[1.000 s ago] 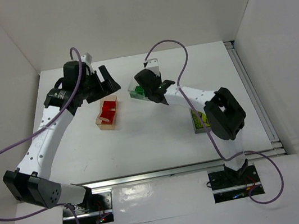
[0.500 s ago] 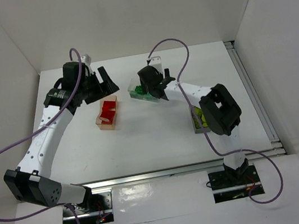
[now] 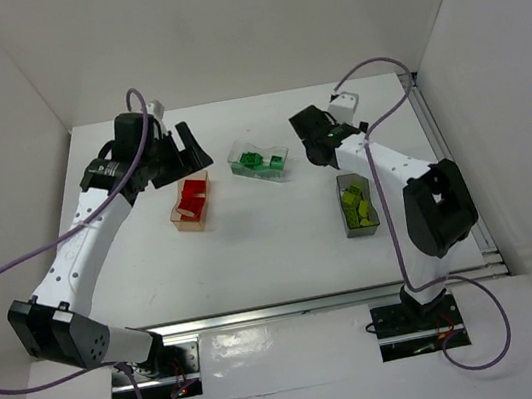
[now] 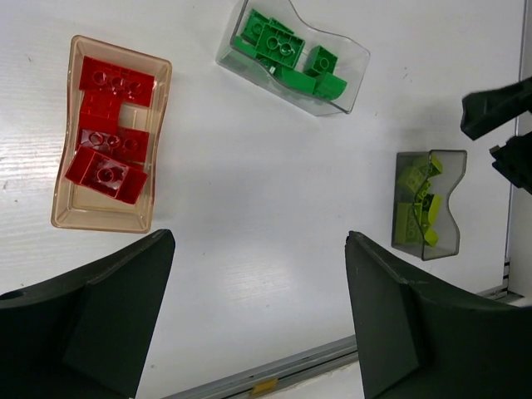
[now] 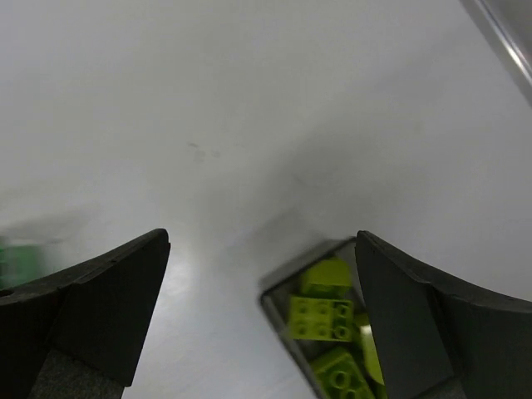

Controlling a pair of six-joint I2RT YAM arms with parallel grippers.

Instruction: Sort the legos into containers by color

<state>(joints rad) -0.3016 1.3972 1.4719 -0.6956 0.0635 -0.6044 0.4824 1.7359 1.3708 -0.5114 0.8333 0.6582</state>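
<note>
- Starting nearest, at the right: spotting the dark grey tub [image 3: 363, 233] on the table [image 3: 275, 259], carrying the yellow-green bricks [image 3: 356, 203] heaped inside.
- Getting from the right wrist view only one corner of that tub, with a few studded yellow-green pieces in focus and a blur of green at the left edge.
- Moving farther and left: finding the tan tub [image 3: 190, 228], well apart from the grey one, holding the red bricks [image 3: 188, 202].
- Reading the stud rows on those red bricks through the left wrist view, while getting only a red patch from above.
- Going farther, toward the middle: finding the clear tub [image 3: 233, 166] with the green bricks [image 3: 258, 161] inside, between the two grippers.
- Taking in all three tubs at once through the left wrist view, against one corner through the right.
- Finding the right gripper [image 3: 309, 137] beyond the grey tub and right of the clear one, jaws spread wide, gripping nothing, with bare table showing between them in its own view.
- Ending at the far left: finding the left gripper [image 3: 176, 156] hovering just beyond the tan tub, jaws spread wide and holding nothing.
</note>
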